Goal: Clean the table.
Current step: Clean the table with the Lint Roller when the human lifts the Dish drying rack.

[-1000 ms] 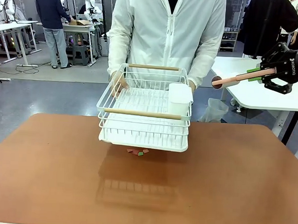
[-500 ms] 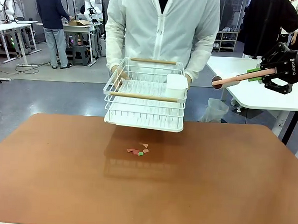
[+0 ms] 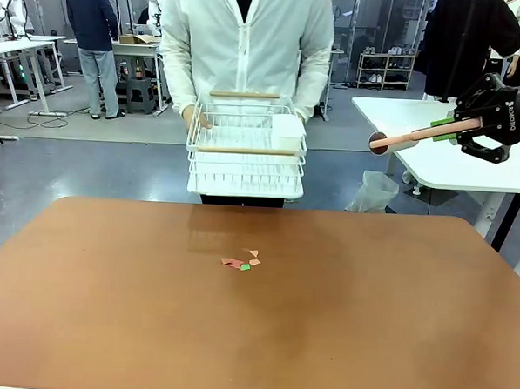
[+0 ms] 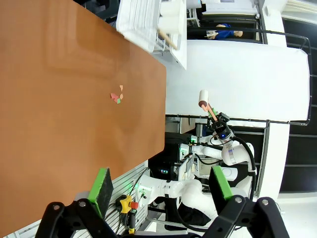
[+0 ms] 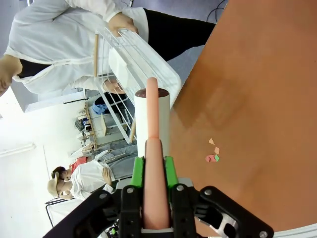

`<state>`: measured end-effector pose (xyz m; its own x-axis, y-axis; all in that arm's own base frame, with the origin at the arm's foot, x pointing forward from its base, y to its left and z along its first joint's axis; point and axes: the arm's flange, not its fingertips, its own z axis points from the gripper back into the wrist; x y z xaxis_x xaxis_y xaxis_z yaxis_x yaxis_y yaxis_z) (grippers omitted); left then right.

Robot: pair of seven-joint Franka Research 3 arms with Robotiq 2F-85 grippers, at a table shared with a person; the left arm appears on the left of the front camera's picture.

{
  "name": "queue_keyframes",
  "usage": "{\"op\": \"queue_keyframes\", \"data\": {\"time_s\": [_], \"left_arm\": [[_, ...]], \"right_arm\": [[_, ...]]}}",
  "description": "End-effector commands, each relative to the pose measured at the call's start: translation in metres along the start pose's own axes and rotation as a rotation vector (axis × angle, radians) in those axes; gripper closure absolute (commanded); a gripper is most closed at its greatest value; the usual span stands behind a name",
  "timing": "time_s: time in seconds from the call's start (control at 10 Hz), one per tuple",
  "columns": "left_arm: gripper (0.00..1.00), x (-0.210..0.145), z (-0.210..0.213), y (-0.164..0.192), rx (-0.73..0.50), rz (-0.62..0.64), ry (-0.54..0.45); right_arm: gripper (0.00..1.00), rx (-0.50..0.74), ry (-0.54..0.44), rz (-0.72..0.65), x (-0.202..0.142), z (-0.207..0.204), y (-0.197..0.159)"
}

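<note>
Littering the table [image 3: 105,326]: small coloured scraps [image 3: 241,263]

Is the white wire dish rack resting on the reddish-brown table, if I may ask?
No, a person holds the white wire dish rack up, clear of the reddish-brown table.

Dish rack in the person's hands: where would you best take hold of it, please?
Probably grip the dish rack by its near wooden bar, coming from the robot's side with fingers above and below: it is a slim, level rod; the person's hand holds farther back.
</note>
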<state>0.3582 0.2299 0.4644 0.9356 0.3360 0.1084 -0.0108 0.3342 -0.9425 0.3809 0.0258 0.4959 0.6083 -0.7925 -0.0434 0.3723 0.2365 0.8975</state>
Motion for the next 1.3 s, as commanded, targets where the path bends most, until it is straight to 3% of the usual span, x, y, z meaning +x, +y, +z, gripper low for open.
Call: {"op": "queue_keyframes", "data": {"time_s": [0.0, 0.1, 0.2, 0.4, 0.6, 0.9, 1.0, 1.2], "left_arm": [[0.0, -0.001, 0.002, 0.0, -0.012, -0.004, -0.004], [0.0, -0.001, 0.002, 0.0, -0.012, -0.004, -0.004], [0.0, -0.001, 0.002, 0.0, -0.012, -0.004, -0.004], [0.0, -0.001, 0.002, 0.0, -0.012, -0.004, -0.004], [0.0, -0.001, 0.002, 0.0, -0.012, -0.004, -0.004], [0.0, -0.001, 0.002, 0.0, -0.012, -0.004, -0.004], [0.0, -0.001, 0.002, 0.0, -0.012, -0.004, -0.004], [0.0, -0.001, 0.002, 0.0, -0.012, -0.004, -0.004]], "right_arm": [[0.93, 0.004, 0.005, -0.002, -0.001, 0.0, 0.0], [0.79, 0.0, 0.0, 0.0, 0.0, 0.0, 0.0], [0.79, -0.02, 0.08, 0.116, 0.003, 0.007, 0.009], [0.79, -0.074, 0.407, 0.449, 0.017, -0.001, 0.032], [0.79, -0.11, 0.649, 0.682, 0.03, -0.061, 0.036], [0.79, -0.205, 0.787, 0.641, 0.016, -0.167, -0.016], [0.79, -0.234, 0.822, 0.621, 0.009, -0.187, -0.033], [0.79, -0.255, 0.8, 0.622, 0.001, -0.192, -0.046]]}}
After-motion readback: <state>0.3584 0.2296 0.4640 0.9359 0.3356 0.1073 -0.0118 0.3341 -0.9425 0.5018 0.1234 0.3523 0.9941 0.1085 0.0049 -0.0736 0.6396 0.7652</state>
